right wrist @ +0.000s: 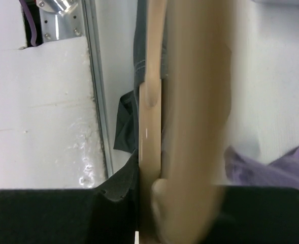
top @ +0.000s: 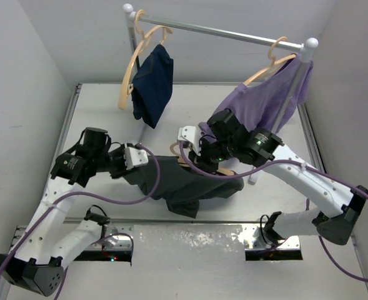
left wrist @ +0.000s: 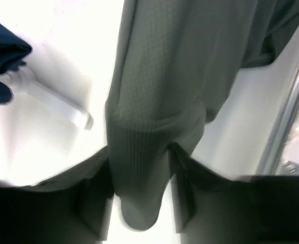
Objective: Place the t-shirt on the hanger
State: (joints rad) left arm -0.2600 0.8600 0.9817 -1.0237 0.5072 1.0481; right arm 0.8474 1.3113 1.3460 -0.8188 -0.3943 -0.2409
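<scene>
my left gripper (left wrist: 141, 170) pinches a fold of the t-shirt (left wrist: 179, 61), right gripper (right wrist: 177, 193) clamps the hanger (right wrist: 190, 76) (blurred up close), cloth sagging between them over the desk (top: 102, 112).

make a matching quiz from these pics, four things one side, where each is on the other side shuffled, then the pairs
1 navy garment
2 lilac shirt
3 t-shirt
4 hanger

a in the right pincer
b on rail, right end
c in the left pincer
d on rail, left end

Pairs: 1-d, 2-b, 3-c, 4-a
</scene>
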